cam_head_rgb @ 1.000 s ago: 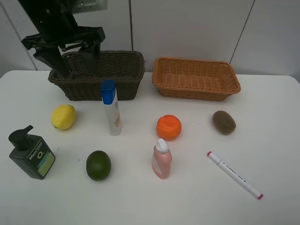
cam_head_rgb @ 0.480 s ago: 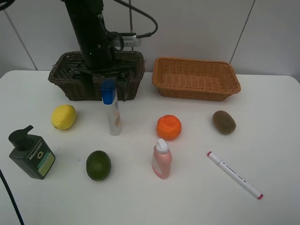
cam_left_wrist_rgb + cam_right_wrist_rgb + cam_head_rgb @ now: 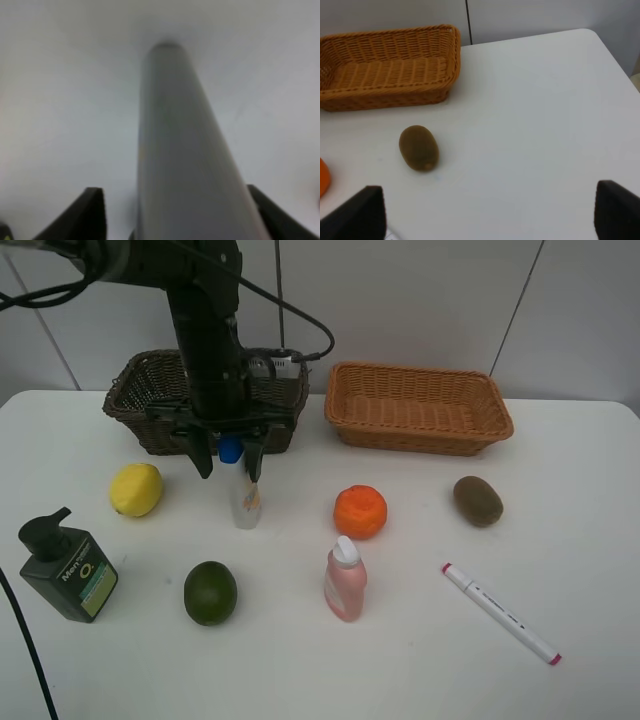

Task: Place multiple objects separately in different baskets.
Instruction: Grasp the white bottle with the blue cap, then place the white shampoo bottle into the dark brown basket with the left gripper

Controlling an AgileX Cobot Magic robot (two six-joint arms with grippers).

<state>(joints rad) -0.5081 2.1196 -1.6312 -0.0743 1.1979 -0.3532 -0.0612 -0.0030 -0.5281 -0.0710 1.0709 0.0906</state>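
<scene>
On the white table (image 3: 580, 460), at the near left, a black-green pump bottle (image 3: 68, 565) is standing upright, with a yellow lemon (image 3: 135, 489) lying just beyond it. Behind them the dark brown basket (image 3: 150, 428) is sitting at the far edge. In front of that basket the left gripper (image 3: 229, 462) is hanging straight down over the blue-capped white bottle (image 3: 247, 502), which is standing upright, tall and slim. The fingers (image 3: 87, 215) are straddling its top. In the left wrist view one looks close against the bottle and the other is leaving a gap, so I cannot tell whether they are clamping it. A dark green lime (image 3: 210, 592) is resting near the front, then a small pink bottle (image 3: 345, 582) and an orange (image 3: 360, 512). The light orange-tan basket (image 3: 420, 437) is sitting far right, with a brown kiwi (image 3: 478, 500) and a white red-tipped marker (image 3: 500, 612) nearer. The right gripper (image 3: 492, 212) is hovering spread wide, holding nothing.
</scene>
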